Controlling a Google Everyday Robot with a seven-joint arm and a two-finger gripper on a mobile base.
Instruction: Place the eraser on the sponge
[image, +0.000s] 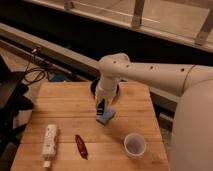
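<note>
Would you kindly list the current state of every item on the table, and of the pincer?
Sponge: flat on the table.
Pincer: pointing down, well above the table.
Eraser: cannot be made out.
Cup: upright, mouth open.
White bar: lying flat.
Red pen: lying flat.
Bowl: upright, partly behind the arm.

The arm (150, 74) hides most of the bowl (93, 88); the end effector (101, 107), well above the table, perhaps hides the eraser.
</note>
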